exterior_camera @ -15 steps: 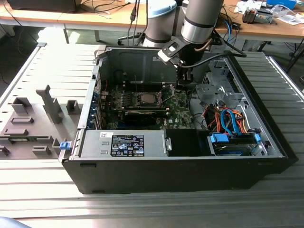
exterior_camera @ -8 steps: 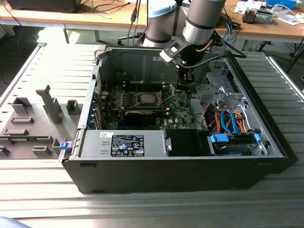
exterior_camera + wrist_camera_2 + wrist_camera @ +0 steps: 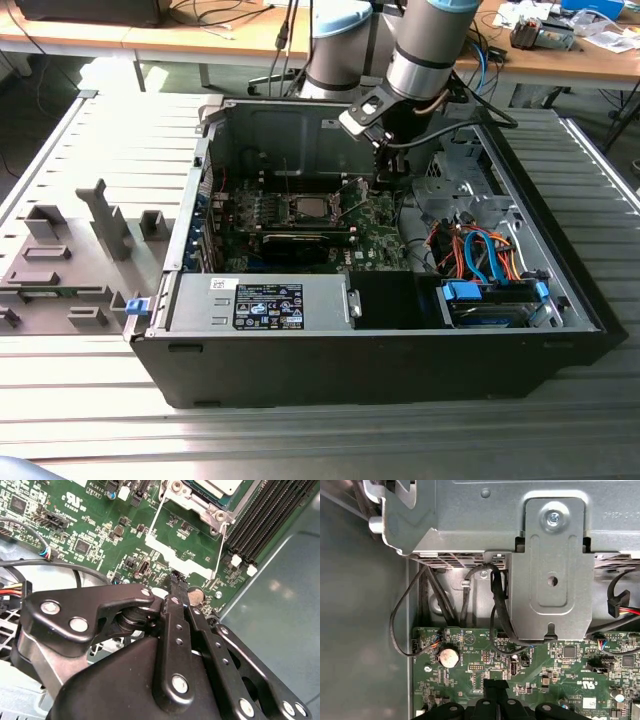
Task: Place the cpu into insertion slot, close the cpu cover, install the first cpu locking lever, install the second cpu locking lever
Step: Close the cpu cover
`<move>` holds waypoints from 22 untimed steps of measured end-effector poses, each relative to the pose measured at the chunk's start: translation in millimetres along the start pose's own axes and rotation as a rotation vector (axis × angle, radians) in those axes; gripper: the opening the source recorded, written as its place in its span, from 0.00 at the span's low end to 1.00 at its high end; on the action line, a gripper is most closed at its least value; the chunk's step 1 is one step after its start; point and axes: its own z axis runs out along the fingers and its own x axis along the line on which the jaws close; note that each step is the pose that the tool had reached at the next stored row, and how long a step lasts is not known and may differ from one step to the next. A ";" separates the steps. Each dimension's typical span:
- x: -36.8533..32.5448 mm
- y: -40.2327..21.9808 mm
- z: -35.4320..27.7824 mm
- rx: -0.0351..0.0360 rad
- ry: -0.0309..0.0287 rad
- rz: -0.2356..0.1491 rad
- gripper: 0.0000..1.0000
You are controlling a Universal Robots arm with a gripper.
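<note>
Just ahead of the gripper (image 3: 176,578), pressed together and empty, is the open cover (image 3: 176,556); beyond it the cpu (image 3: 220,485) sits in the slot (image 3: 192,502). A glancing push could gouge the board (image 3: 100,525).

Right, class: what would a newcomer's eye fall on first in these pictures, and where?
The open black computer case on the slatted metal table, with the grey robot arm reaching down into it. In the second wrist view, the black pincer hangs over the green circuit board, near the insertion slot with its silver rim.
</note>
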 end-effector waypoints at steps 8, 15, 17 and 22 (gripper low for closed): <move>0.1 -8.5 1.3 0.0001 0.0036 -0.001 0.11; 0.3 -20.8 2.3 0.0001 0.0048 -0.001 0.11; 0.3 -23.7 2.5 0.0001 0.0053 -0.001 0.11; 0.4 -31.2 3.2 0.0000 0.0059 -0.001 0.11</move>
